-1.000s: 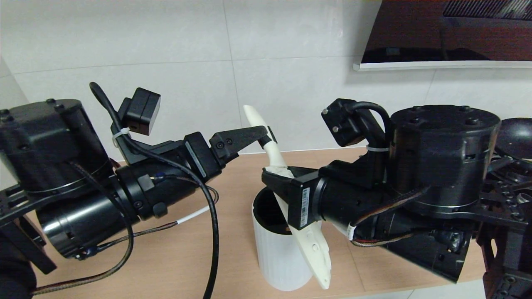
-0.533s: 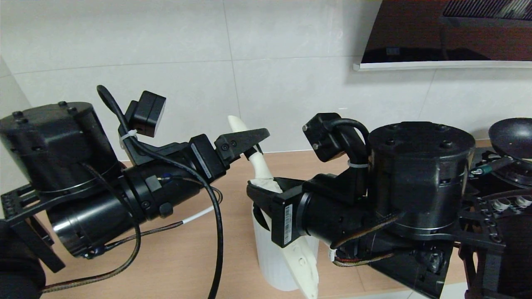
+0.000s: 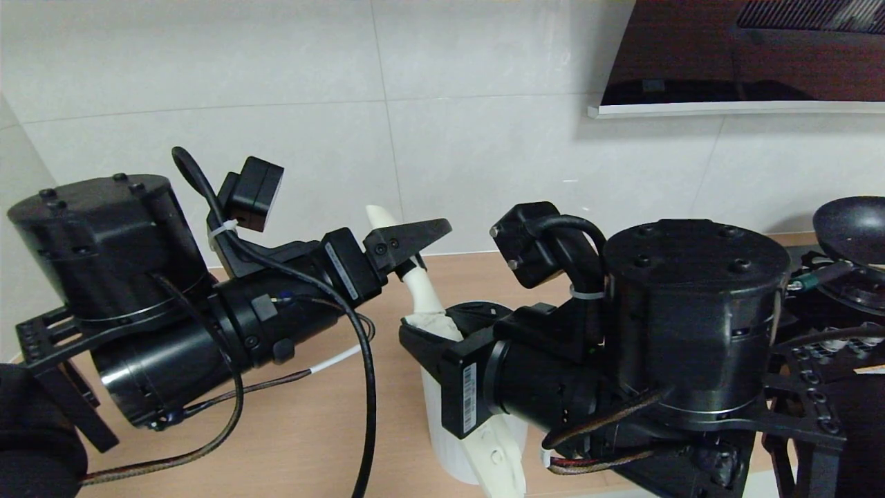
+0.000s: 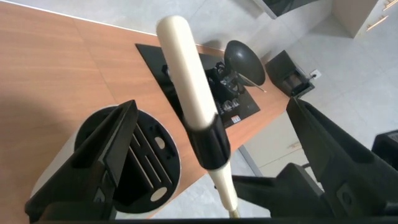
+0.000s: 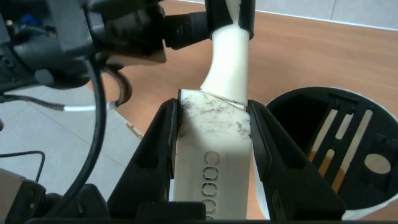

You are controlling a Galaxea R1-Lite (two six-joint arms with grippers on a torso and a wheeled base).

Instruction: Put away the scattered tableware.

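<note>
A pale tiled wall (image 3: 484,69) runs along the far side. A wooden counter (image 3: 297,429) lies below it. A dark range hood (image 3: 747,48) hangs at the upper right, above a black cooktop (image 4: 147,55). The floor (image 4: 348,56) is light grey tile.

One white plastic spatula (image 3: 423,294) with a long handle. One white ribbed cylindrical utensil holder (image 3: 432,415) with a black slotted insert. One black round pan (image 3: 849,220). One flat black cooktop (image 4: 152,59). One light-brown wooden worktop (image 3: 311,429).
</note>
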